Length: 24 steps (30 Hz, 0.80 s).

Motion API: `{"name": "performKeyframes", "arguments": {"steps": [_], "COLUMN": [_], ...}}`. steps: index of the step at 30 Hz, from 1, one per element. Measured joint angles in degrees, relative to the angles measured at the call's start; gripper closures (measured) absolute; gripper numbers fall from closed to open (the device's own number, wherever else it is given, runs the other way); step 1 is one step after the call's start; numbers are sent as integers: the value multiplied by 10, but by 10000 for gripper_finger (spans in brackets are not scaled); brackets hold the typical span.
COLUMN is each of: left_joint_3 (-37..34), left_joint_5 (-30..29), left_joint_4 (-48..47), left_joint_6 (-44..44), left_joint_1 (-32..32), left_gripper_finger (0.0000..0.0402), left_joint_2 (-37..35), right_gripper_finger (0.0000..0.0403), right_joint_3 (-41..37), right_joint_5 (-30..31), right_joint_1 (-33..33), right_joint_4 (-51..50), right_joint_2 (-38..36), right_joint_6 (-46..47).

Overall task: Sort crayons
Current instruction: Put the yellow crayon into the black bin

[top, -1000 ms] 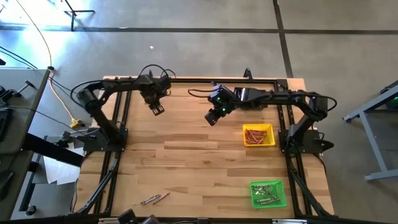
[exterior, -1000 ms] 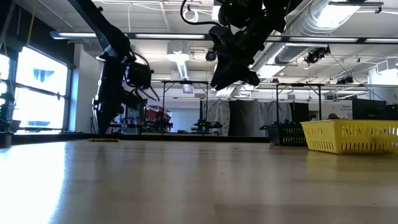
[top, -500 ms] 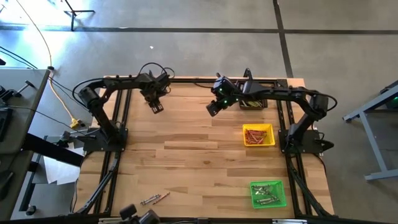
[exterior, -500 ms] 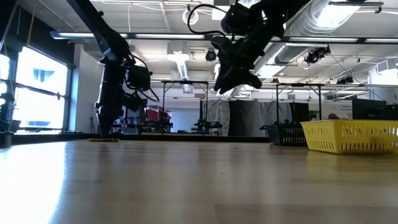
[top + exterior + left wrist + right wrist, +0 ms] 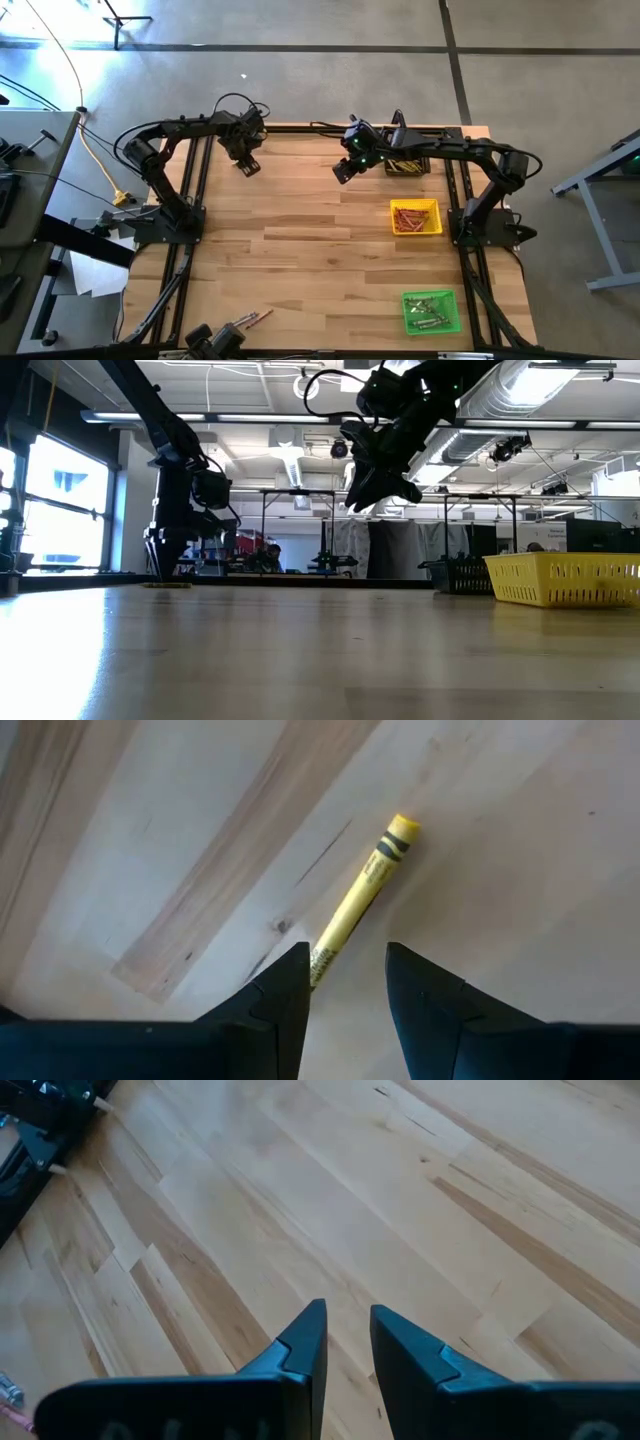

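A yellow crayon (image 5: 362, 900) lies flat on the wood at the table's far left and shows as a thin streak in the low view (image 5: 167, 585). My left gripper (image 5: 347, 952) points straight down just over one end of it, open, with that end between the fingertips; whether they touch it I cannot tell. It also shows from above (image 5: 247, 166). My right gripper (image 5: 341, 174) hangs high over the far middle of the table (image 5: 375, 495), slanting down, its fingers a little apart with nothing between them (image 5: 348, 1312).
A black tray (image 5: 407, 164) with yellow crayons stands at the far right, partly under my right arm. A yellow tray (image 5: 415, 217) holds red crayons and a green tray (image 5: 431, 311) holds greyish ones. Loose crayons (image 5: 248, 320) lie at the near edge.
My left gripper has gone toward the table's far left corner and sunk slightly, ending over the yellow crayon. My right gripper has swung toward the far edge at the same height, uncovering the black tray. Neither has opened or shut.
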Motion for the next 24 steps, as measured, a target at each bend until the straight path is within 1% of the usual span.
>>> {"name": "performKeyframes", "arguments": {"steps": [9,18,24], "left_joint_3": [0,0,2], "left_joint_5": [5,6,12], "left_joint_4": [-9,-14,-22], "left_joint_6": [27,32,-18], "left_joint_1": [15,13,9], "left_gripper_finger": [283,283,283], "left_joint_2": [0,0,28], "right_gripper_finger": [339,339,339], "right_joint_3": [0,0,0], "right_joint_5": [0,0,0], "right_joint_1": [0,0,0], "right_joint_4": [0,0,0], "right_joint_2": [0,0,0], "right_joint_6": [0,0,0]}}
